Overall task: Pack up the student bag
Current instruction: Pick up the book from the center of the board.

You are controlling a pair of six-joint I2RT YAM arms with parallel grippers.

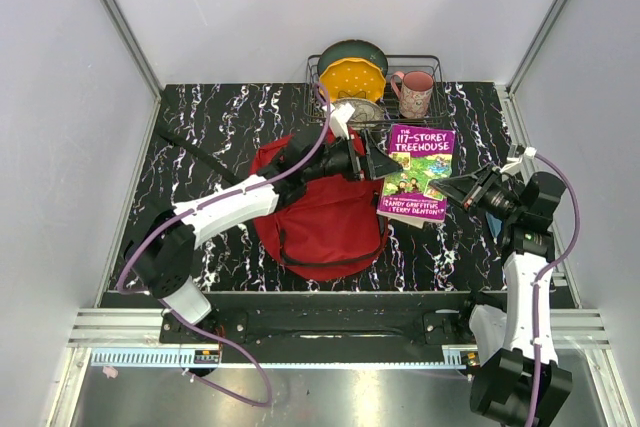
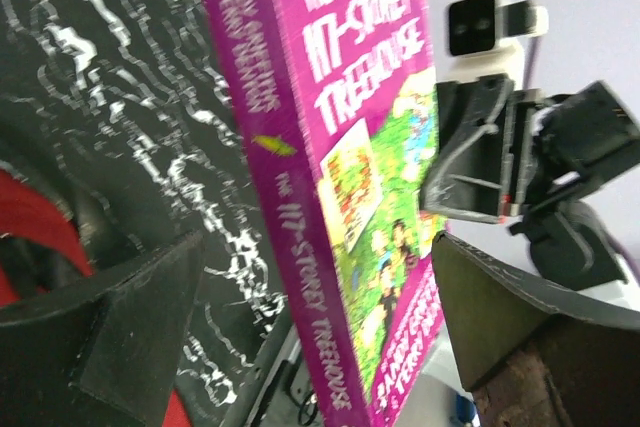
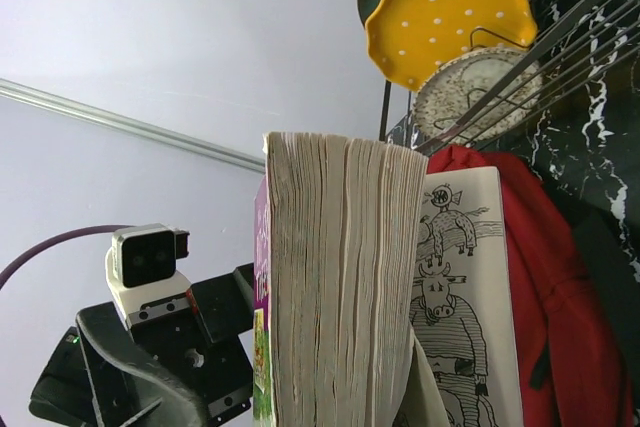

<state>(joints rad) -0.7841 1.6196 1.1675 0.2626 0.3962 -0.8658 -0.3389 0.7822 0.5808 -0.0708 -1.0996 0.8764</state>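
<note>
Where the student bag lies: at the middle of the table, toward its near edge, flat, red cloth up, with a black zip curving across its near part
Strap: black, stretched from the student bag toward the table's far left corner
Book: purple, titled "The 117-Storey Treehouse", just right of the student bag, between it and the table's right edge, cover turned upward and tilted; I cannot tell whether its near corner touches the table
Left gripper: over the far right part of the student bag, jaws spread wide, pointing at the book's left side, gripping nothing
Left fingers: dark pads at either side of the left wrist view, with the book's spine in the gap ahead and apart from both
Right gripper: at the book's right edge, jaws narrow and clamped on the book
Right wrist view: the book's page block fills the middle, the back cover sags away from the pages, and a cartoon drawing shows inside
Dish rack: wire, at the middle of the table's far edge, just beyond the book
In the rack: a yellow plate with white dots, a dark green plate behind it, a speckled plate in front, and a pink mug at the right side
</note>
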